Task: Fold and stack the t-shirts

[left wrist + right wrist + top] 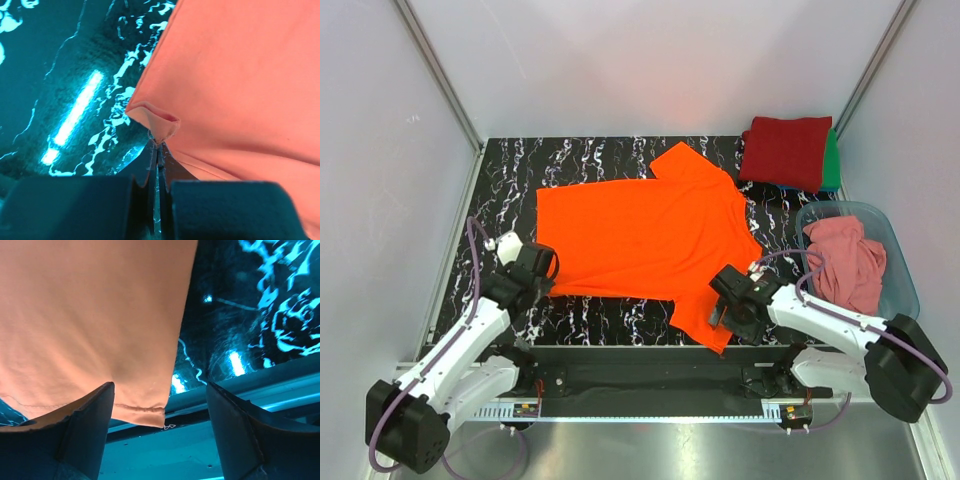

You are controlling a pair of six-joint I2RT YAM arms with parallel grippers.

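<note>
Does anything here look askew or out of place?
Yes. The dark red folded shirt sits skewed on the green one, edges not aligned. The salmon-pink shirt lies crumpled in the tub. The orange t-shirt has one sleeve at the table edge.

Orange t-shirt point(640, 235) lies spread flat; dark red t-shirt point(786, 150) folded.

place: you're in a lab robot cell | tells: plain white walls point(620, 60), metal frame posts point(440, 75), marbled tabletop point(520, 170), mounting rail point(650, 378)
</note>
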